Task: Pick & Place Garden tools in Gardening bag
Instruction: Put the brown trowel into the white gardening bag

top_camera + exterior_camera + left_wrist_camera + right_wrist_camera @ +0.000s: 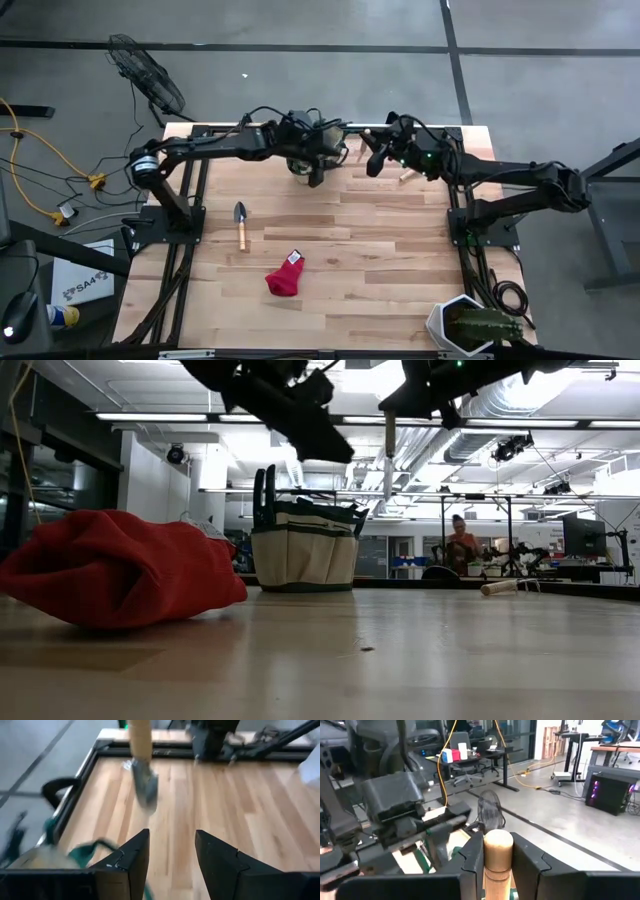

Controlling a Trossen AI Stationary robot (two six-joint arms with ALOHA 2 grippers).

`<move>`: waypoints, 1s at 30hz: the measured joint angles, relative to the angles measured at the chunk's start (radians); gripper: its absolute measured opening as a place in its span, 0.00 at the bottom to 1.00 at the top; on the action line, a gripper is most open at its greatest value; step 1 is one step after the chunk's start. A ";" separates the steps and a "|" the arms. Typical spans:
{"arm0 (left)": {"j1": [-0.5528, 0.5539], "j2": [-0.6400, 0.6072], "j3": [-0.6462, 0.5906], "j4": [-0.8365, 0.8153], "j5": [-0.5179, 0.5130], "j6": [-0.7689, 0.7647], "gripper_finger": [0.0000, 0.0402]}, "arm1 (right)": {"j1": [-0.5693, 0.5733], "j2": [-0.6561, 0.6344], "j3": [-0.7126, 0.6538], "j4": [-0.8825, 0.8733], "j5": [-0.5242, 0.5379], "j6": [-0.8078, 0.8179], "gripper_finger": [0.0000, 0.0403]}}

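At the top centre of the high view, the gardening bag (303, 160) is sitting on the wooden desk (400, 250), largely covered by the left arm. In the low view the same bag (303, 555) is standing upright in the middle distance, tan with dark green trim, with two dark handles sticking up from its left side.

The left claw (316, 172) is hovering just beside the bag, over its lower right edge in the high view. Its two dark fingers (131, 860) are standing apart with bare desk showing between them, and they are gripping nothing.

The right claw (374, 150) is hanging at the upper centre-right of the high view, near the bag. Its fingers are pressing on either side of a round wooden handle (498, 851), so it is holding a wooden-handled tool; in the low view the pale handle (390, 435) is hanging down from that claw at the top of the frame, above and right of the bag.

A wooden-handled trowel (241, 222) is lying on the desk at left of centre in the high view. A red fabric piece (285, 276) is lying below centre there, and it is filling the left foreground of the low view. Another wooden handle (499, 587) is resting on the desk at the right of the low view. A spiky green plant in a white pot (473, 325) is standing at the lower right corner of the high view.
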 joint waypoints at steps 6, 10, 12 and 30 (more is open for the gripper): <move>0.029 -0.084 0.000 -0.187 -0.036 0.017 0.39 | -0.035 0.014 0.000 0.001 -0.094 0.001 0.15; 0.069 -0.127 -0.009 -0.292 -0.036 0.021 0.39 | -0.052 0.032 0.000 0.060 -0.137 0.000 0.15; 0.087 -0.141 -0.024 -0.311 -0.034 0.021 0.39 | -0.060 0.047 0.000 0.111 -0.163 -0.014 0.15; 0.264 -0.189 -0.069 -0.313 0.192 0.089 0.39 | -0.076 0.313 0.000 0.375 -0.083 -0.051 0.15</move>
